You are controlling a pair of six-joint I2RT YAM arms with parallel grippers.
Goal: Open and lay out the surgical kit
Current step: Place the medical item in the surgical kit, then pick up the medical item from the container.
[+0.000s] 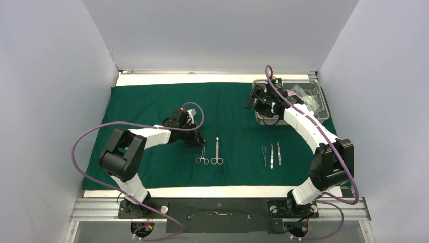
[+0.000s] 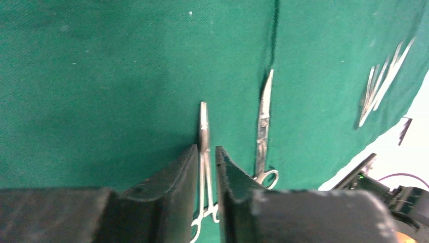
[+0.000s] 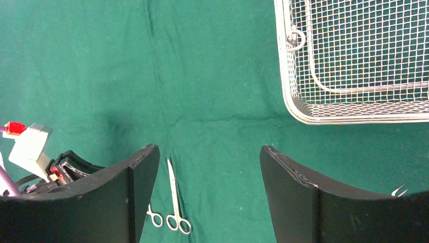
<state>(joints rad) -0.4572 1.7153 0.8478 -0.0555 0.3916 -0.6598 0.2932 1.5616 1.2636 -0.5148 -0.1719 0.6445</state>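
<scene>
The dark green cloth (image 1: 152, 101) lies spread flat. Ring-handled forceps and scissors lie side by side at its near middle, the forceps on the left and the scissors on the right. My left gripper (image 1: 197, 140) sits low over the tip end of the forceps (image 2: 204, 126). Its jaws stand a narrow gap apart, and the shank on the cloth runs between them untouched. Tweezers (image 1: 271, 154) lie further right. The wire-mesh tray (image 1: 324, 109) at the back right holds clear packets (image 1: 306, 96). My right gripper (image 1: 251, 98) hangs wide open and empty beside the tray (image 3: 298, 111).
White walls close in on three sides. A bare white strip of table (image 1: 202, 192) runs along the cloth's near edge, with the arm bases just in front of it. Purple cables loop from both arms.
</scene>
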